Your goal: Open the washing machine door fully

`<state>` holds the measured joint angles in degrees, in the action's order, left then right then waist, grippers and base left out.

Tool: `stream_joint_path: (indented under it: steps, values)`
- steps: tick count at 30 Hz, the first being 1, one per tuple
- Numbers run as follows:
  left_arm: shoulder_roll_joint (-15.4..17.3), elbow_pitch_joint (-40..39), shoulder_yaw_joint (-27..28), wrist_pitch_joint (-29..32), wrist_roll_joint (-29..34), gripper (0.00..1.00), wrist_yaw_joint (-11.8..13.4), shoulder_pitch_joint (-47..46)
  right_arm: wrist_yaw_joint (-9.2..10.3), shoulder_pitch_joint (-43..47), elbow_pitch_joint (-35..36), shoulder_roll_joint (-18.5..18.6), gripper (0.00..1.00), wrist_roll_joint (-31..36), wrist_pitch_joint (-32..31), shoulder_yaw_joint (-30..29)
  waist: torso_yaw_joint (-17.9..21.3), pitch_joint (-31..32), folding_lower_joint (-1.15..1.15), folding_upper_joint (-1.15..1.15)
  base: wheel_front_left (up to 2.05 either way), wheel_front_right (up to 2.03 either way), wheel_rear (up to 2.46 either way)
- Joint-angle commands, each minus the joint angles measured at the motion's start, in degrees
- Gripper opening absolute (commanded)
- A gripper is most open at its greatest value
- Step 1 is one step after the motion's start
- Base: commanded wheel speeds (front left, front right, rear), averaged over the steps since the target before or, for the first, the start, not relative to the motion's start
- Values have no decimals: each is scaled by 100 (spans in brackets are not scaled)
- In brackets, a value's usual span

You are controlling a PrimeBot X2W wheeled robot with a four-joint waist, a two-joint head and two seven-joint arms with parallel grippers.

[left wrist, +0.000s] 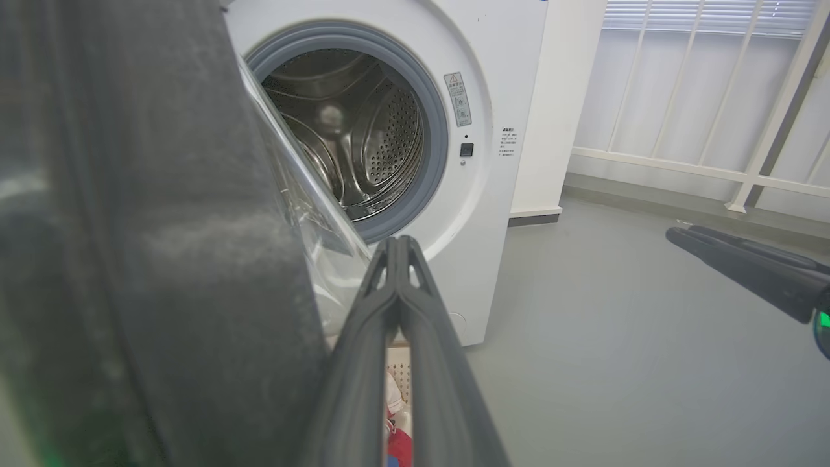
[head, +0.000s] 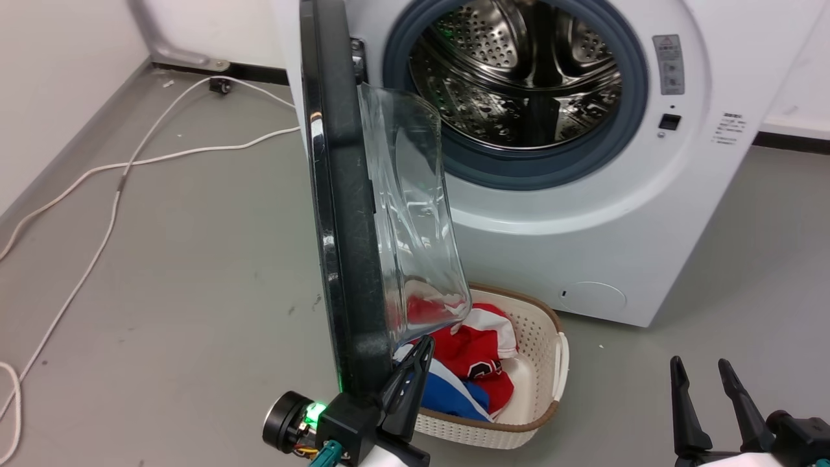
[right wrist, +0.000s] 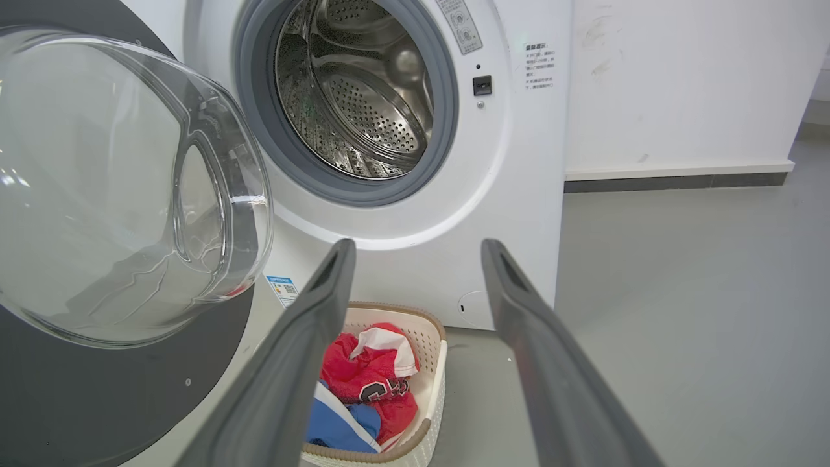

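We log right gripper (head: 700, 363), fingers spread, empty; left gripper (left wrist: 397, 246), fingers pressed together just beside the inner face of the washing machine door (head: 343, 227), which stands swung out edge-on; laundry basket (head: 561, 363) on the floor (head: 181, 272) beneath it; open drum (head: 519, 71) behind.

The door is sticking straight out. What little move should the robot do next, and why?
Probably nudge the washing machine door a bit more toward the robot's left with the left gripper. The door stands edge-on, sticking out from the machine, so it likely isn't fully open, and the gripper's shut fingers sit beside its inner side near the bottom.
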<state>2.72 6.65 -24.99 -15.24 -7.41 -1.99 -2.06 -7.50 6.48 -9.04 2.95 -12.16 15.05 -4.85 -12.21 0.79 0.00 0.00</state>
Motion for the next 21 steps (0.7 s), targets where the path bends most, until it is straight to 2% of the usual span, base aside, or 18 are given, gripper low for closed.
stream_joint_path:
  steps: [1, 21]
  values:
    - [58, 19, 132, 16, -50, 0, 55, 17, 2, 32, -12, -14, 100, -24, 19, 13, -150, 28, 0, 0, 0, 0, 0]
    - [138, 29, 628, 15, -204, 0, 159, 6, 2, 52, -77, -13, 100, -117, 16, 160, -1158, 79, 0, 0, 0, 0, 0]
